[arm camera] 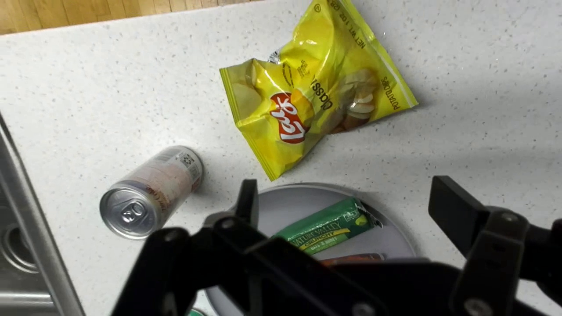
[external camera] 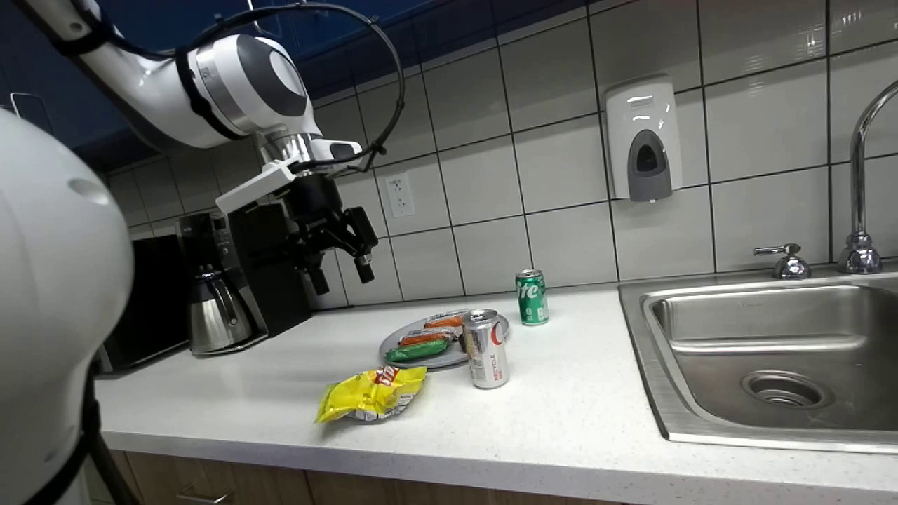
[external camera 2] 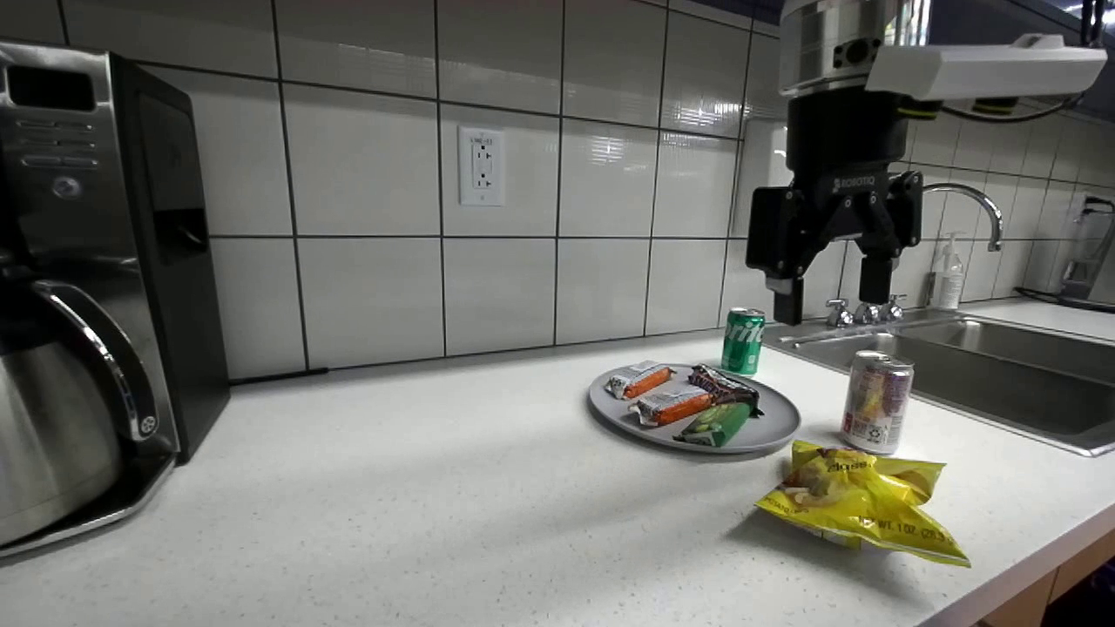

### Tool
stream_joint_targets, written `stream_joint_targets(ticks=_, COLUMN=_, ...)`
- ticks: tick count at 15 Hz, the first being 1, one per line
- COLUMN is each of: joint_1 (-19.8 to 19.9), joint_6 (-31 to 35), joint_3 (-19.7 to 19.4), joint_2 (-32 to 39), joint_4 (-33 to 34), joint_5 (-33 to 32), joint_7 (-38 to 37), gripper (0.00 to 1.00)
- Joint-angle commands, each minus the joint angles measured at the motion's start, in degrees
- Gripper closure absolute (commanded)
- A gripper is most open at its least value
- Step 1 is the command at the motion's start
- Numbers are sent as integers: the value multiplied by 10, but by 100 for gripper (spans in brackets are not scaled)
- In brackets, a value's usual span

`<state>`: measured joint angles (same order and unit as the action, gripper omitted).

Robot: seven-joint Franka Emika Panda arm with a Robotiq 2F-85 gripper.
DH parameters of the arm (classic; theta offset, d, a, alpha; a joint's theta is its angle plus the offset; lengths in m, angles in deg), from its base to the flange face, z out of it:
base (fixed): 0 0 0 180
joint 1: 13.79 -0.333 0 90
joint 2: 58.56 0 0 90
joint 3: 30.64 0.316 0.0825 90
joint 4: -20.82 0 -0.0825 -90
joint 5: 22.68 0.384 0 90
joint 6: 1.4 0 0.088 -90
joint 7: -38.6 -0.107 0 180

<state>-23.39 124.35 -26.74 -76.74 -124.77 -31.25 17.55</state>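
Pincer [external camera 2: 832, 294]: jaws spread wide, nothing between them; it hangs pointing down over the counter [external camera 2: 392, 496], apart from all that stands there.
Plate [arm camera: 287, 206]: on the counter below the pincer; in the wrist view part of its rim shows between the fingers.
Green bar [arm camera: 327, 226]: on the plate, seen in the gap between the fingers in the wrist view. Its long axis slants, lying nearer to the line joining the fingertips than square across it; as I judge it, the jaws face more along the bar than over its width.
Chip bag [arm camera: 316, 87]: just beside the plate, toward the counter's front edge, and past the fingertips in the wrist view, its length at a similar slant. Whether its corner touches the rim I cannot tell.
Silver can [arm camera: 151, 193]: upright near the plate, on the side of the sink [external camera: 657, 365]; only the wrist view shows its pull tab.
Height: both exterior views show the air between pincer and plate, which the wrist view flattens.
Dark bar [external camera 2: 723, 389]: plain in an exterior view, beside the orange bars [external camera 2: 675, 406]; the pincer covers it in the wrist view.
Green can [external camera 2: 743, 341]: upright behind the plate in both exterior views; the wrist view gives only a sliver.
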Motion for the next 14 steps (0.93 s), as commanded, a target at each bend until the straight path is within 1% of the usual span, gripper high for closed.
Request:
stream_joint_targets(ticks=1, joint_1=23, joint_6=-1, joint_3=22, joint_2=-10, joint_4=-6, joint_5=9, joint_7=7, gripper=0)
stream_joint_targets(ticks=5, joint_1=23, joint_6=-2, joint_3=23, joint_2=-30, joint_4=-20, joint_5=11, joint_7=8, gripper=0)
stream_joint_targets(ticks=14, joint_1=23, joint_6=-2, joint_3=23, joint_2=-30, joint_4=-21, joint_5=11, joint_7=8, gripper=0)
